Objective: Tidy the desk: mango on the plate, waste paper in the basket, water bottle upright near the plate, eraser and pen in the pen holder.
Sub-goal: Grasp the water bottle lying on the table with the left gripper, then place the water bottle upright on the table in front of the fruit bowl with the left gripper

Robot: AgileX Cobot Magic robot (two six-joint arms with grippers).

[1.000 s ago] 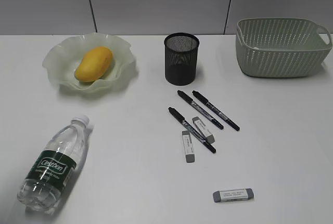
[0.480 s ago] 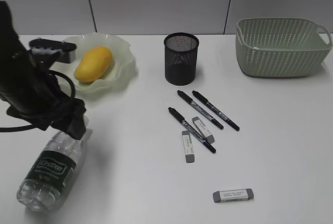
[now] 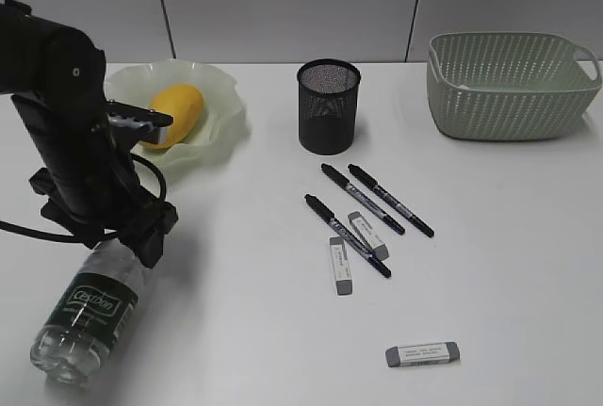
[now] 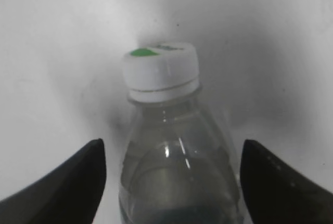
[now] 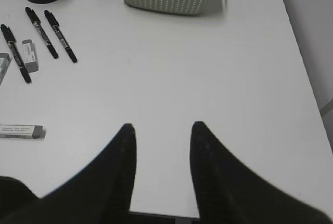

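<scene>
Left arm (image 3: 80, 142) is down over the neck end of the water bottle (image 3: 89, 307), which lies on its side on the desk (image 3: 509, 265) at front left, cap end toward the plate. In the left wrist view the left fingers (image 4: 62, 187) stand wide apart, one on each side of the bottle's shoulder, not touching it – white cap (image 4: 160, 70) sits between and just ahead of them.

Mango (image 3: 177, 109) lies in the wavy green plate (image 3: 217, 133) at back left, partly hidden by the arm. Pen holder (image 3: 329, 105) stands upright mid-back, nothing seen sticking out of it. Three black pens (image 3: 375, 199) lie loose in front of it, with two erasers (image 3: 341, 266) among them, touching or just beside the nearest pen; a third eraser (image 3: 422, 354) lies well apart, toward the front edge. Basket (image 3: 509, 86) sits at back right – cannot tell what's inside; waste paper not visible.

Right fingers (image 5: 117, 167) hover above bare desk near its front edge, partly apart with a clear gap, holding nothing. Right arm is out of the exterior view.
</scene>
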